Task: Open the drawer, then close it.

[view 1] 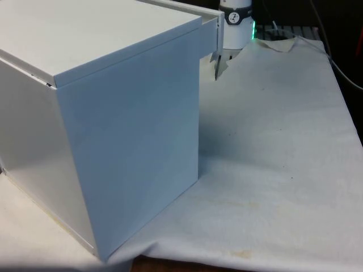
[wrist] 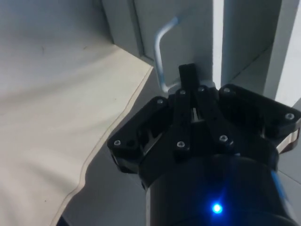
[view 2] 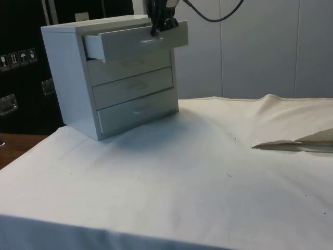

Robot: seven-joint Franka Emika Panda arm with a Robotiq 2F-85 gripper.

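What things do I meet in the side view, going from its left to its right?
Chest of drawers → its pulled-out top drawer with the gripper at its front → bare white cloth → raised fold of cloth.

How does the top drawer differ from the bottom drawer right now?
The top drawer is pulled out from the chest; the bottom drawer sits flush and closed. The gripper is at the top drawer's handle; nothing touches the bottom drawer. Both are white with a small front handle.
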